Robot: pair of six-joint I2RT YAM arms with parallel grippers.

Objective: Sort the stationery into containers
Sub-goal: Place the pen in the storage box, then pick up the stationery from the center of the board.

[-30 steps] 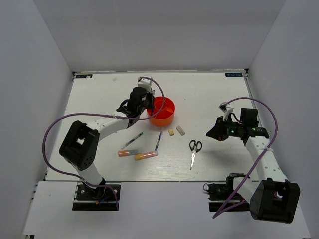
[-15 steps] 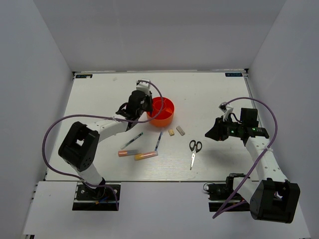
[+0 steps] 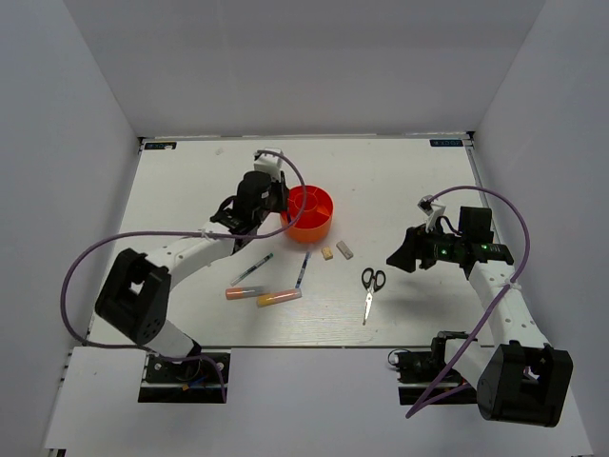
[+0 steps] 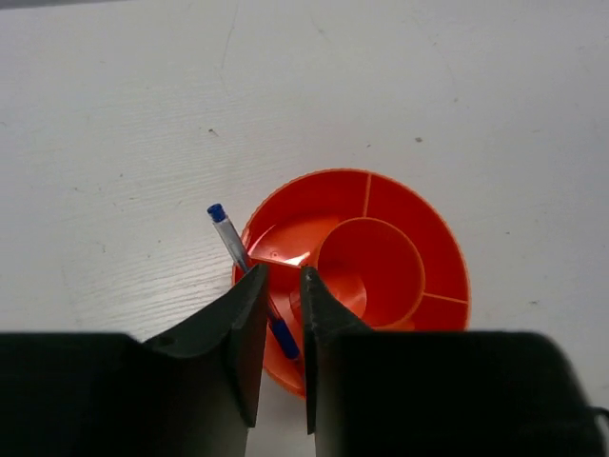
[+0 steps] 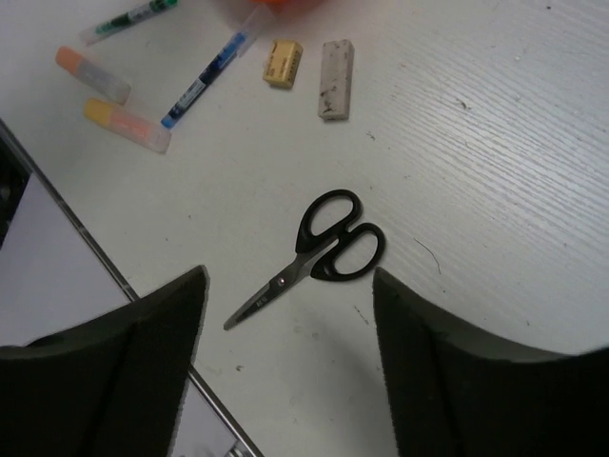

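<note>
Pen (image 4: 225,231) leaned in outer ring of orange cup (image 4: 447,276), blue cap poking over rim since cup was short. Left tool (image 4: 283,276) hung above, fingers bit apart, gripping nothing. Right tool (image 5: 288,278) wide apart over scissors (image 5: 328,249) on table (image 5: 495,143), likely ready to grab.

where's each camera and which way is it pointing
top external: above, behind the bases, facing down at the table; left arm and right arm show.
left wrist: faces down at the organizer holding a blue pen; left claw at bottom.
right wrist: faces down at the scissors; open right claw at bottom.
shared: scissors, top and right wrist.
</note>
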